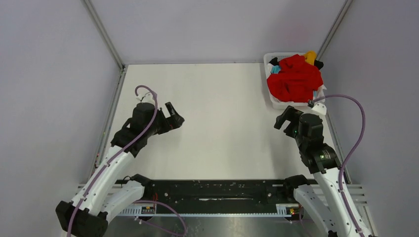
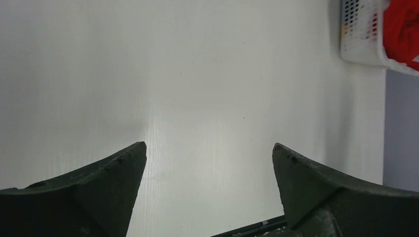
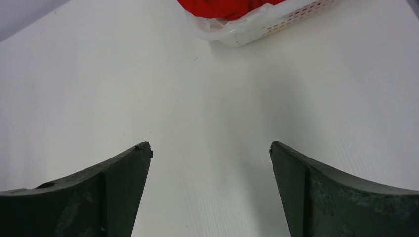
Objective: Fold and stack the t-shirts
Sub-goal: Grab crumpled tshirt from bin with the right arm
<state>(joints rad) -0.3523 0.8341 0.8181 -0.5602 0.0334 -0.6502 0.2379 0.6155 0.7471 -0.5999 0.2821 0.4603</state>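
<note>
In the overhead view, at upper right, the red t-shirt (image 1: 296, 79) heaped in the white basket (image 1: 270, 86) buries most of the other shirts. Only scraps of a turquoise shirt (image 1: 275, 70), a yellow-orange shirt (image 1: 310, 57) and a black shirt (image 1: 273, 61) peek out, too small to tell how they lie.

The left wrist view cuts the basket (image 2: 363, 34) off at its top and right edges, leaving just a patch of the red t-shirt (image 2: 405, 24).

The right wrist view crops the basket (image 3: 276, 22) at the top edge, and only the red shirt's lower fringe (image 3: 222, 6) shows. A pale fold (image 3: 205, 27) hangs over the rim there, cloth or plastic, unclear.

The left arm (image 1: 106, 177) and right arm (image 1: 331, 187) run off the overhead frame's bottom edge.
</note>
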